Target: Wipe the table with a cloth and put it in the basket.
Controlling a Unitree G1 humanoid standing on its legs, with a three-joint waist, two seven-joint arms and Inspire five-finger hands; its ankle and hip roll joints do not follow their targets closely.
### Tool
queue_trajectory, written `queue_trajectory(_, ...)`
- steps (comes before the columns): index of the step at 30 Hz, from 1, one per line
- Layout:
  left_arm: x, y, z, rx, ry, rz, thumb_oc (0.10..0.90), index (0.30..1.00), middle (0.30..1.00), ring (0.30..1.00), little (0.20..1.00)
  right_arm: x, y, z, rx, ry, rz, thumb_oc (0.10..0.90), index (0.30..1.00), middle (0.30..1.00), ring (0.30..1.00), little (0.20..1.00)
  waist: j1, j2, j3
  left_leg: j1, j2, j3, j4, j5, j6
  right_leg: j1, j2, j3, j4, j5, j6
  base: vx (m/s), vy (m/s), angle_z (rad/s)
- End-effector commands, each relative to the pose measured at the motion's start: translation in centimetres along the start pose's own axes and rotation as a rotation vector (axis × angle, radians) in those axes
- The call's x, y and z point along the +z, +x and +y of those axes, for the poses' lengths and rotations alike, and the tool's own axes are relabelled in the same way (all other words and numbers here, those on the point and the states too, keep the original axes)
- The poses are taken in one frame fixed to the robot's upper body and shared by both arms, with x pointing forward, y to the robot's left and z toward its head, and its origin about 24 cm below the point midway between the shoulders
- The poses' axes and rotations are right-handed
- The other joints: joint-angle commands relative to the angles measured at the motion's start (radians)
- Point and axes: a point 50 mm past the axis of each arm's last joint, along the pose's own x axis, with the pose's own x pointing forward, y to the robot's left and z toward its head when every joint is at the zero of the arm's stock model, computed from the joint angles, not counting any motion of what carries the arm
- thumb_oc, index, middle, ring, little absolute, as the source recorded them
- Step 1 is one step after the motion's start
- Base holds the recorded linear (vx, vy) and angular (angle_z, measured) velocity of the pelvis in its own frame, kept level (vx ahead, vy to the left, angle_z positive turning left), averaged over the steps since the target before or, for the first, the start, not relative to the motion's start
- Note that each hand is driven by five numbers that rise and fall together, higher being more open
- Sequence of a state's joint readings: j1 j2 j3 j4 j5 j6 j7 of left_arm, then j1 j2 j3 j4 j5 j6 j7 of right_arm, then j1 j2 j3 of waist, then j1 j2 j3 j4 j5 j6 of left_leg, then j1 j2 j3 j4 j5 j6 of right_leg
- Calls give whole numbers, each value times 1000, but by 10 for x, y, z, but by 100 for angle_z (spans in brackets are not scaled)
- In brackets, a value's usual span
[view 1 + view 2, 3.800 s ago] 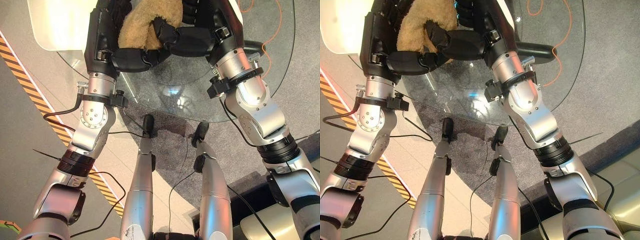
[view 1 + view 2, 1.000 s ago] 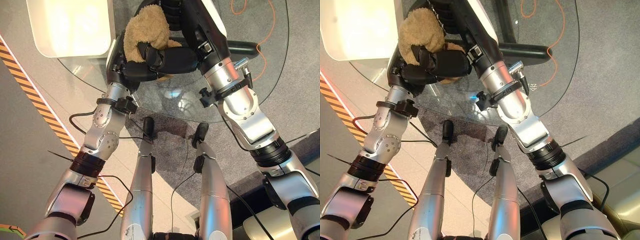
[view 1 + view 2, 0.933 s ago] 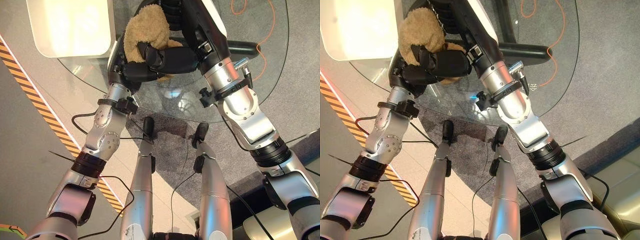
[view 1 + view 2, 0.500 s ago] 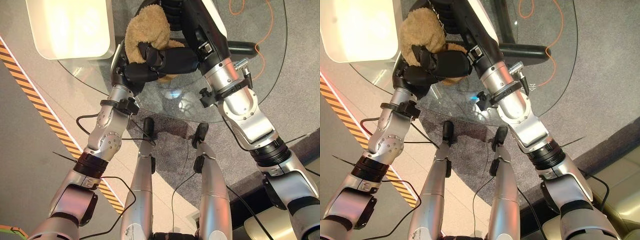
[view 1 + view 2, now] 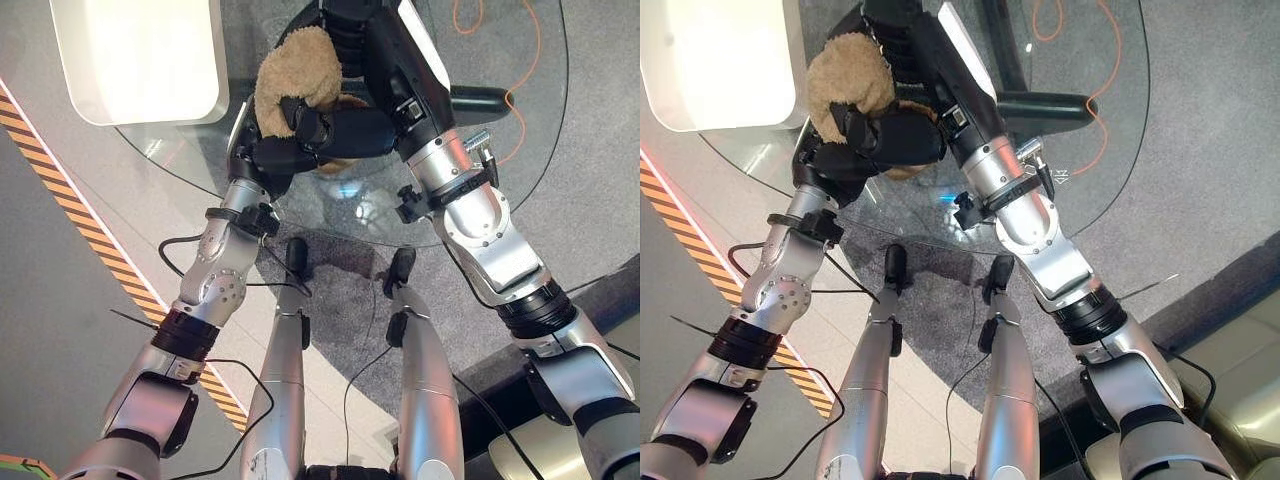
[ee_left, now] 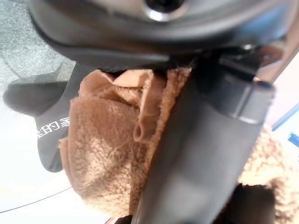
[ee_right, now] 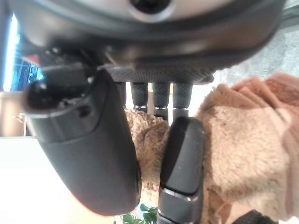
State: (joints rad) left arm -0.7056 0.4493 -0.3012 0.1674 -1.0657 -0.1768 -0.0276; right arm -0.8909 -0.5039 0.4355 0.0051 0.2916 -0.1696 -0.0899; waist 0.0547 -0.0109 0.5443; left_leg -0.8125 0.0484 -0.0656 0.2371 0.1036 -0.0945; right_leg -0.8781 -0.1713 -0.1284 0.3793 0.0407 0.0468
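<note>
We clamp the cloth (image 5: 295, 78) in the right hand while the left closes on it, for carrying off the table (image 5: 480, 180) toward the basket (image 5: 140, 60)

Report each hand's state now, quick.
Left hand: closing on the tan cloth.
Right hand: shut on the same cloth, above the glass table.

A round glass table (image 5: 500, 150) stands over grey carpet (image 5: 600, 200), its dark base showing through the top. At about ten o'clock a white basket (image 5: 140, 60) sits at its rim. Toward twelve o'clock a tan cloth (image 5: 295, 75) is bunched above the glass.
</note>
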Motion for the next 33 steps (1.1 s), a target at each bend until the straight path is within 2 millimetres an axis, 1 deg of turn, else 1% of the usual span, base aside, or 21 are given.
queue_trajectory(1, 23, 18, -57, -271, -83, -153, 100, 300, 300, 300, 200, 101, 12, 27, 75, 282, -602, 800, 900, 900, 900, 900, -11, 27, -24, 1, -50, 66, 24, 1, 77, 74, 33, -6, -75, 23, 17, 0, 0, 0)
queue_trajectory(2, 22, 17, -55, -264, -83, -153, 100, 300, 300, 300, 200, 99, 11, 27, 70, 290, -595, 800, 900, 900, 900, 900, -11, 27, -24, 19, -50, 61, 25, -18, 73, 90, 35, 1, -71, 5, 22, -70, 9, -1)
queue_trajectory(3, 25, 18, -53, -262, -82, -164, 100, 300, 300, 300, 200, 98, 11, 26, 69, 286, -598, 800, 900, 900, 900, 900, -13, 26, -24, 0, -49, 67, 22, 3, 77, 73, 34, -5, -77, 25, 16, 47, -7, -1)
queue_trajectory(4, 23, 17, -52, -256, -84, -160, 100, 300, 300, 300, 200, 96, 10, 27, 67, 290, -591, 800, 900, 900, 900, 900, -13, 27, -24, 21, -48, 63, 23, -18, 73, 92, 36, 2, -72, 5, 21, -55, 8, -1)
queue_trajectory(5, 25, 18, -52, -256, -83, -166, 100, 300, 300, 300, 200, 97, 11, 26, 69, 282, -593, 800, 900, 900, 900, 900, -13, 26, -24, 3, -48, 68, 22, 2, 77, 76, 34, -4, -76, 24, 16, 0, 0, 0)
queue_trajectory(15, 29, 19, -48, -239, -75, -186, 100, 300, 300, 300, 200, 96, 10, 24, 67, 268, -599, 800, 900, 900, 900, 900, -14, 24, -24, 5, -46, 68, 21, 2, 76, 77, 34, -6, -76, 23, 15, -5, 1, 0)
queue_trajectory(24, 27, 19, -48, -236, -80, -186, 100, 300, 300, 300, 200, 96, 11, 27, 69, 260, -602, 800, 900, 900, 900, 900, -12, 23, -24, 5, -46, 69, 20, 4, 75, 80, 36, -7, -77, 21, 12, 0, 0, 0)
queue_trajectory(33, 30, 20, -48, -235, -77, -194, 100, 300, 300, 300, 200, 98, 12, 27, 74, 248, -604, 800, 900, 900, 900, 900, -11, 23, -24, 5, -46, 69, 20, 3, 75, 80, 34, -9, -78, 23, 13, 0, 0, 0)
